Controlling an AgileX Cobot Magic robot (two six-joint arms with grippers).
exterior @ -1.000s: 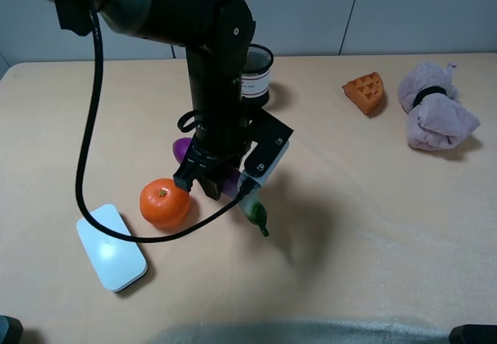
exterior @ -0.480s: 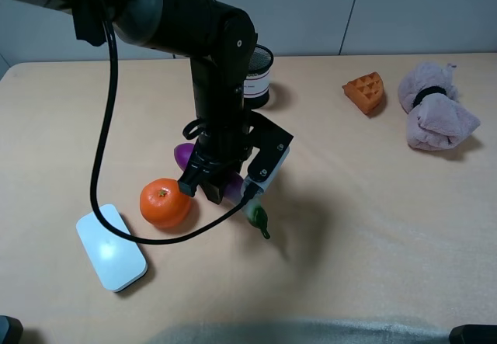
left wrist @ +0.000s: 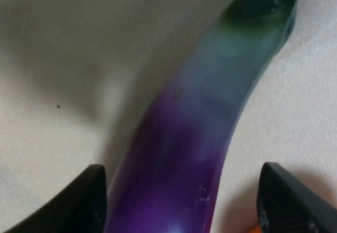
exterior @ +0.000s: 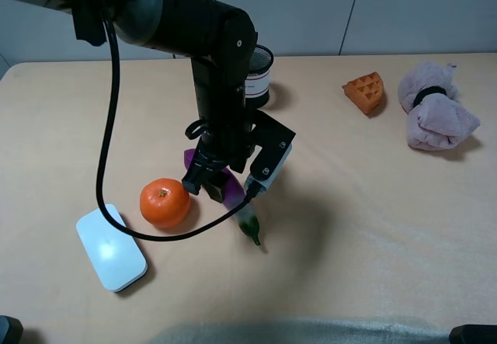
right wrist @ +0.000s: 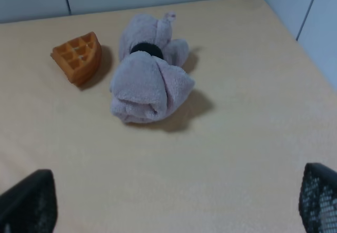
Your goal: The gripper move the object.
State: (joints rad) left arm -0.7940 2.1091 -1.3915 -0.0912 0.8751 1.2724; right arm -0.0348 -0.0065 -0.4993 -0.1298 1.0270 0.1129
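**Left jaws part: eggplant set down beside the orange**

Near the table's near-left corner the white pad sits where it was. The orange just beyond it has not shifted in the last second.

The change is just right of the orange, left of the table's middle. The left gripper, clamped a moment ago, now has its 2 dark fingers spread, 1 on each side of the eggplant. In the wrist view a strip of table shows between the purple body and 1 finger. On the other side I cannot tell whether finger and skin still touch.

From above, the green stem points toward the near edge, a little closer to that edge and further left than before, and it seems to rest on the table. My reading is that the carry is over and this is the release, so the move looks nearly done once the arm lifts clear.

The mesh cup toward the far edge is unchanged, as are the waffle toy and towel bundle near the far-right corner. The right gripper hangs with its fingers wide apart, holding nothing
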